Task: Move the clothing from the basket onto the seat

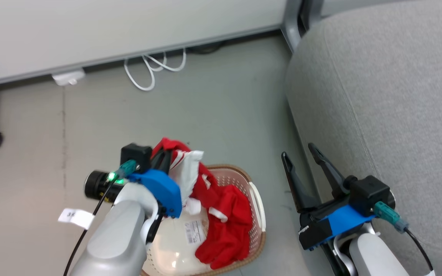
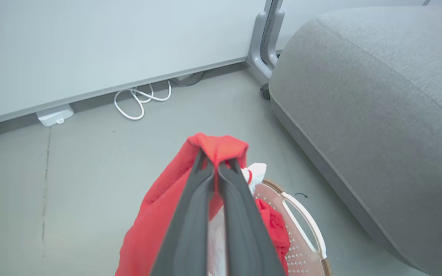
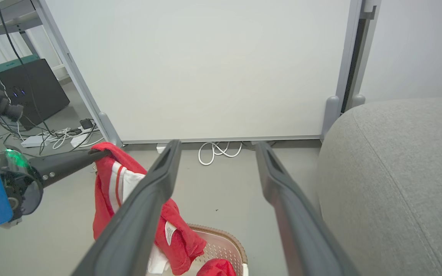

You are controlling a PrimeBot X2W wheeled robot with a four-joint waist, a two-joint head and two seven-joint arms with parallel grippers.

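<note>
Head view: left hand (image 1: 163,160) pinching red-and-white garment (image 1: 190,172), hanging it over basket (image 1: 258,207); plain red garment (image 1: 230,226) lying inside. Right hand (image 1: 298,151) gaping wide, holding nothing, beside seat (image 1: 390,96). Lifting step, I reckon; next probably needing bringing to right hand, which grips it before left lets go.

Two garments: one red-and-white garment (image 1: 187,171), one plain red garment (image 1: 229,230); one basket (image 1: 260,214); one seat (image 1: 390,96); one coiled white cable (image 1: 151,69).
</note>
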